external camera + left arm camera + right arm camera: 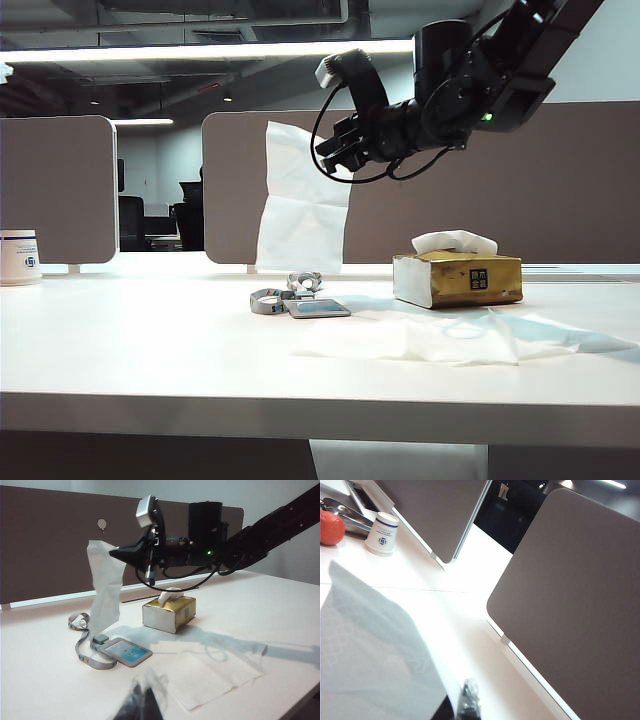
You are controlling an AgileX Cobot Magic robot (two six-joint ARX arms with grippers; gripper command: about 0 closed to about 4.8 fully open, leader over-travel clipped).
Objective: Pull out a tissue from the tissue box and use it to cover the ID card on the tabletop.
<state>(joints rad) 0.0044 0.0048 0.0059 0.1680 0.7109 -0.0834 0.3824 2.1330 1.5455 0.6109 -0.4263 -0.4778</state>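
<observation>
The right gripper (335, 152) pinches the tissue (297, 205) high above the card (318, 308), so it may drift aside when released; the left gripper (142, 700) is shut and empty.

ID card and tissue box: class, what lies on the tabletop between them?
Nothing: in the exterior view, bare tabletop separates the ID card from the tissue box. A wide creased white sheet lies nearer the front edge, and the left wrist view agrees.

ID card (319, 308) left of tissue box (458, 279); tissue (300, 205) hangs above card.
</observation>
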